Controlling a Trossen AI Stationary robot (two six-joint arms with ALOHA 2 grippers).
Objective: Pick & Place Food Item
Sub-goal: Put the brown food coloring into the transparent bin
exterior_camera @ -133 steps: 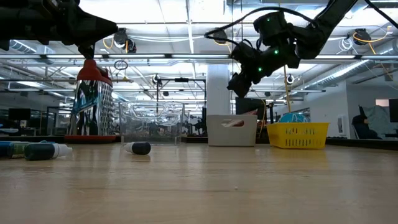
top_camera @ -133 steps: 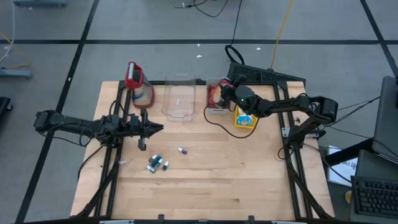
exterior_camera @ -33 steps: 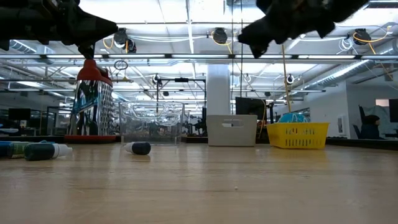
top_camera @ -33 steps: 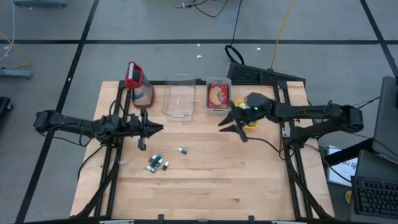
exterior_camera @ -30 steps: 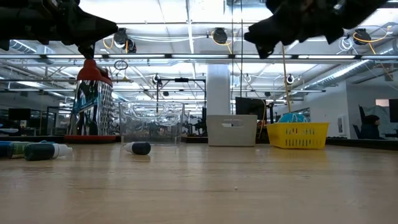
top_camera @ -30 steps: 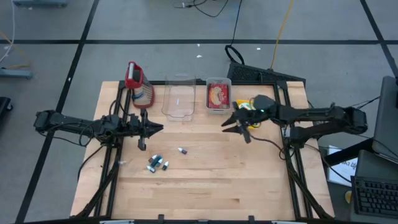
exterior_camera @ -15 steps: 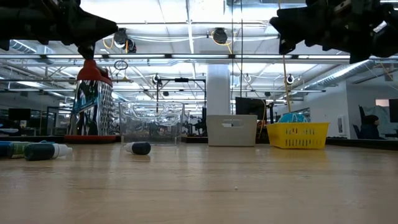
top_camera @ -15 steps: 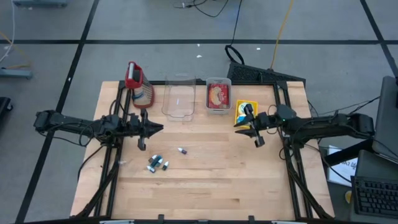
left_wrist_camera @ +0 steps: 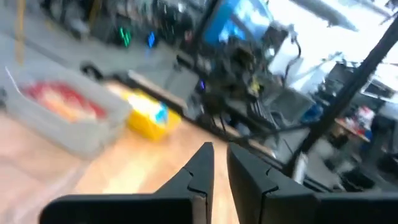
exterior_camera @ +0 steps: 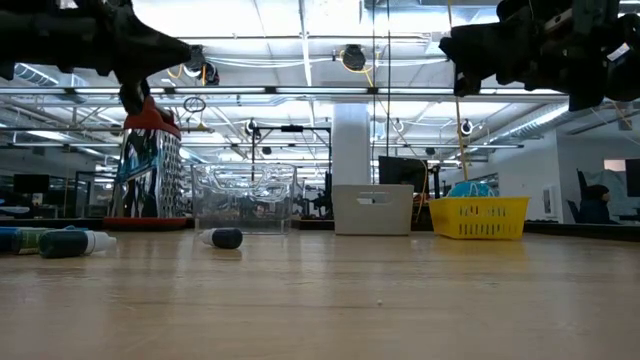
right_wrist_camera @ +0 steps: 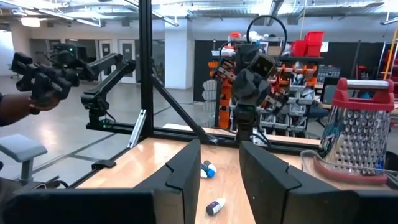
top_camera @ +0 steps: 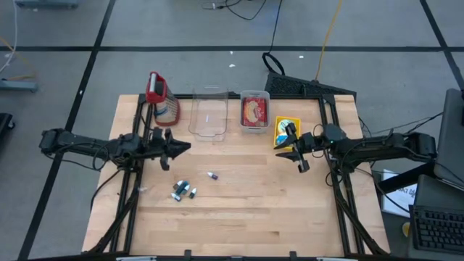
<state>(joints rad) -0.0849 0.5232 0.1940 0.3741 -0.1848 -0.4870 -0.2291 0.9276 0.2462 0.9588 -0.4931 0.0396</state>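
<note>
Fingers of the right gripper stand apart with a clear gap and hold nothing, as the right wrist view shows; those of the left gripper are drawn narrow, a thin slit between them in the left wrist view, also with nothing in them. Both arms hang above the wooden table, the left reaching in from the left edge, the right from the right edge with its gripper just beside the yellow basket. Along the far side of the table stand a clear empty container, then the small tub with the red-and-tan food item lying in it, between the clear container and the yellow basket. A red-handled grater stands at the far left corner. Near the table's middle lie a few small bottles, with one smaller piece a little apart from them
</note>
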